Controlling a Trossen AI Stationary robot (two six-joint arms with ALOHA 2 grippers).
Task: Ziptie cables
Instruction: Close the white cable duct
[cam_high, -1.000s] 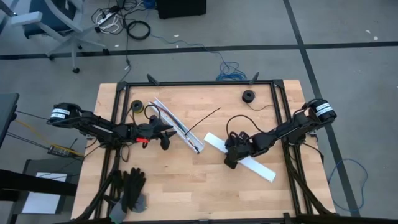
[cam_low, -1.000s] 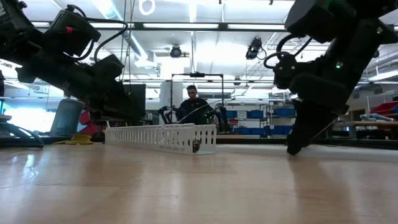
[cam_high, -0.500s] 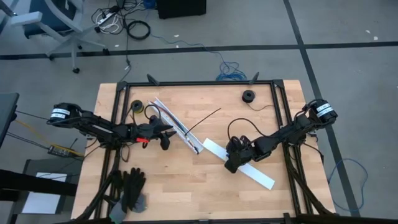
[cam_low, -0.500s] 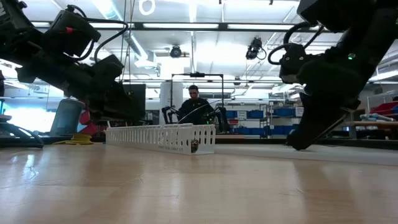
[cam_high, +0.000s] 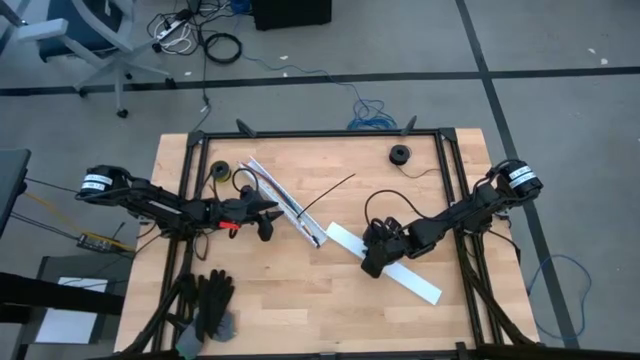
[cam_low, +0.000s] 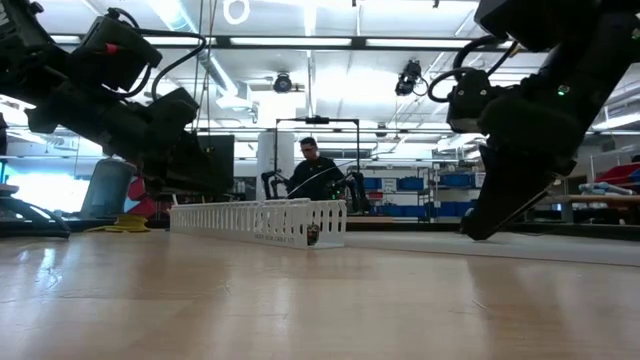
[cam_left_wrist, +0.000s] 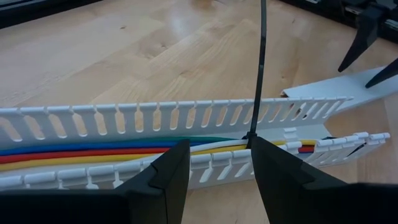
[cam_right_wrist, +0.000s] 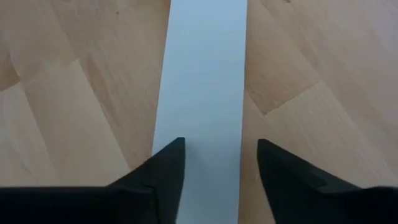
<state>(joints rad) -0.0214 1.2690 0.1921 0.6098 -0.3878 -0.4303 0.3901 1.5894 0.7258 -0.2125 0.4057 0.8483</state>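
Your left wrist view best shows the cables (cam_left_wrist: 124, 151) in the channel (cam_left_wrist: 186, 118); both end effectors (cam_left_wrist: 217, 180) (cam_right_wrist: 217, 180) stand apart, empty, over the wooden table (cam_high: 300, 300).

We see a pale wood table (cam_high: 300, 290) with visible grain and a soft sheen, and on it a white slotted plastic channel (cam_left_wrist: 155, 115), matt and smooth. Inside it the cables (cam_left_wrist: 93, 152) look like glossy plastic-coated wire, while the flat white strip (cam_right_wrist: 202, 81) looks smooth and matt.
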